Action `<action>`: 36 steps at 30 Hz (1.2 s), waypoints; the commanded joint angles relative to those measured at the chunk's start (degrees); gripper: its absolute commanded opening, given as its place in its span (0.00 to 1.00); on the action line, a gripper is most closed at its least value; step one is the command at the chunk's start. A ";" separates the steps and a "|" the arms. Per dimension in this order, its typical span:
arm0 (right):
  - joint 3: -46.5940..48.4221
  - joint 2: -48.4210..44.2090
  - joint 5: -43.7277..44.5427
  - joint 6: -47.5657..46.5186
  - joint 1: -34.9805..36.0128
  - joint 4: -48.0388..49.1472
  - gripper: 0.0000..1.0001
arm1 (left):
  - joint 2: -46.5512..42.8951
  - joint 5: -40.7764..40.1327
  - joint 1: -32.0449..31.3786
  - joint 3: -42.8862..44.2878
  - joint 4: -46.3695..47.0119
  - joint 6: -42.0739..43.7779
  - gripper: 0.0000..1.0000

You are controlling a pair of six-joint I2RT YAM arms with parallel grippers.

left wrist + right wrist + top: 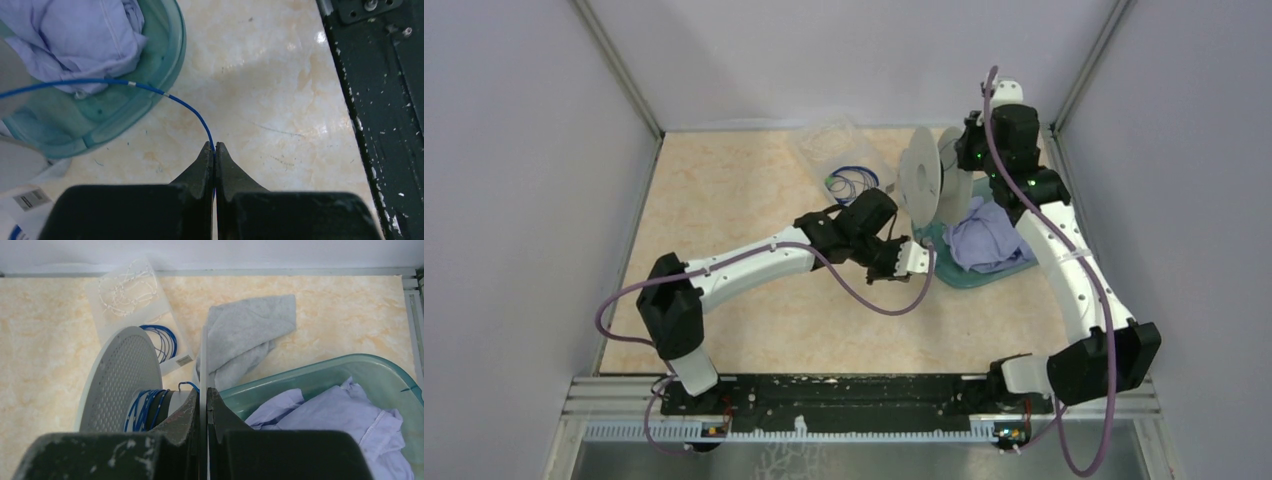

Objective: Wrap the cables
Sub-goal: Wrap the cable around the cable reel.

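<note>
Left wrist view first: the left gripper (214, 150) has its jaws pressed together on the cable (190, 107). It is a thin blue line that leaves the tips toward 11 o'clock, arcs over the rim of the teal basin (172, 45) and runs out of view at 9 o'clock. The top view can't follow a line that fine. It only shows the gripper sitting at the basin's 9 o'clock side.

The right wrist view has what the others miss. The right gripper (202, 395) is clamped on the thin edge of one flange of the pale spool (122, 375), and loops of the blue cable lie round the core between the two flanges. The spool stands on edge, and in the top view it sits at about 1 o'clock from the middle of the table (754, 200).

Now the containers. The basin holds a crumpled lilac shirt (340, 410). A clear bag (130, 295) lies flat at 12 o'clock of the spool in the right wrist view, with a small blue coil (162, 340) inside and a pale coil beyond it. A grey cloth (250, 335) lies on the table just beside the gripped flange, at 11 o'clock of the basin. The top view hides most of it behind the spool.

Edges next. The black base rail (380, 100) runs down the 3 o'clock side of the left wrist view, with bare tabletop between it and the fingers. In the top view, bare tabletop stretches from the left arm to the 9 o'clock wall. The spool and the right wrist sit near the 1 o'clock corner.
</note>
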 commanded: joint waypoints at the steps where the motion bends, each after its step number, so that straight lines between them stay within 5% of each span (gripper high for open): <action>1: -1.93 -4.07 4.86 -2.58 1.91 9.48 0.00 | 1.47 -0.18 -2.00 6.75 -5.24 -0.10 0.00; 14: -9.36 -6.43 0.06 -8.38 3.50 10.60 0.00 | -0.15 1.31 -0.79 18.48 -5.06 -8.42 0.01; 27: -14.51 -9.05 -10.48 -10.65 3.93 10.55 0.00 | 1.05 8.99 8.99 23.06 2.54 -23.48 0.01; 36: -13.73 -8.40 -19.52 -15.24 4.09 6.74 0.00 | 1.08 8.16 14.78 21.39 4.28 -25.64 0.01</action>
